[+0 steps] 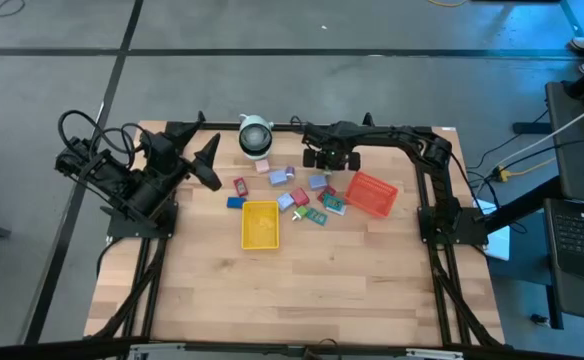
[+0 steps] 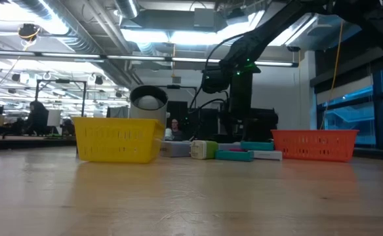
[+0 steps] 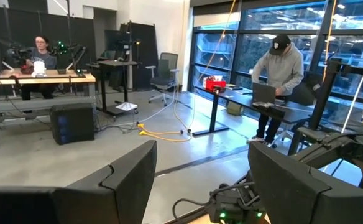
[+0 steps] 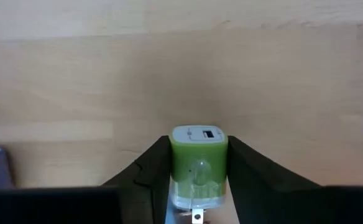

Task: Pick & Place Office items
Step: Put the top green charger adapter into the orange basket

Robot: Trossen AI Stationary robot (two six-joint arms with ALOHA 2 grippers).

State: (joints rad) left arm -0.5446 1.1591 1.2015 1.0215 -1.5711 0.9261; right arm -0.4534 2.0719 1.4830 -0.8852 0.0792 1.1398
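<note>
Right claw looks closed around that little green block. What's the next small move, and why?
Probably lift straight up a little. The right claw has both fingers against the sides of the green block, which sits low over the table, so raising it would confirm the grip before carrying.

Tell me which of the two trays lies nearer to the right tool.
The red-orange tray, beside the right tool. The yellow tray lies farther away, beyond the scattered office items.

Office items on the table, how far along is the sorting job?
Barely begun, it seems: the yellow tray and red-orange tray look empty. In hand: the right gripper has its jaws against a small green block. Left: the scattered items between the trays. The left gripper waits, open, aside.
</note>
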